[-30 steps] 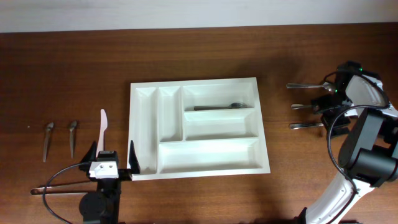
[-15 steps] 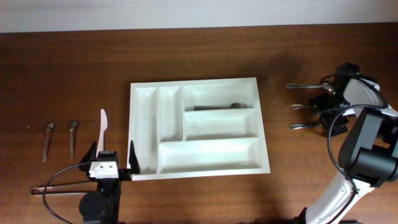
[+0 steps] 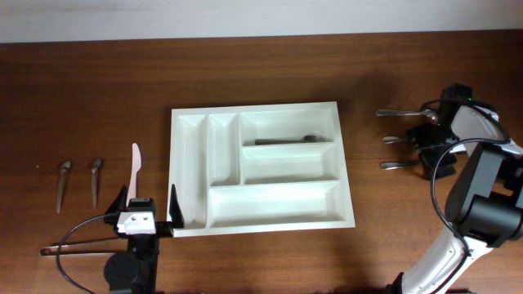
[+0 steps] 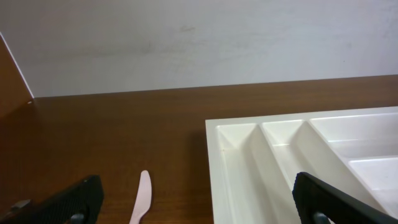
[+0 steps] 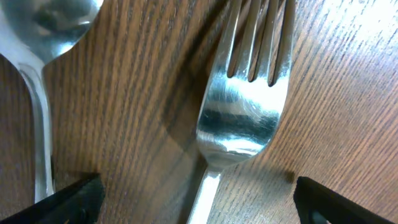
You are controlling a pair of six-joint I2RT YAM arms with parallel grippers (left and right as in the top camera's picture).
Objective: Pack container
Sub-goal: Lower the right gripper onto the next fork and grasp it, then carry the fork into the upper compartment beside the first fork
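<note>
Movement since 1 second ago is confined to the right arm: the right gripper (image 5: 199, 200) is shifted only a little over the 3 utensils lying right of the container (image 3: 270, 228); everything else is left as it was. Its jaws are spread wide and nothing is held. In the wrist view a fork (image 5: 244, 118) is framed between the fingers, flat on the table (image 3: 98, 90), with a spoon (image 5: 36, 37) just beside it. Contact with the fork cannot be told. The left gripper (image 3: 149, 202) is parked at the container's near-left corner, not moved, jaws also fully spread and empty. The container is sat mid-table, apart from the right-hand utensils. 1 utensil (image 3: 286, 140) is already laid in the top wide compartment; the other 4 compartments are seen bare. A pale knife (image 3: 136, 162) and 2 small spoons (image 3: 64, 181) are left on the table to the left. A pick of the fork is judged to be lined up, and packing is judged barely started.
</note>
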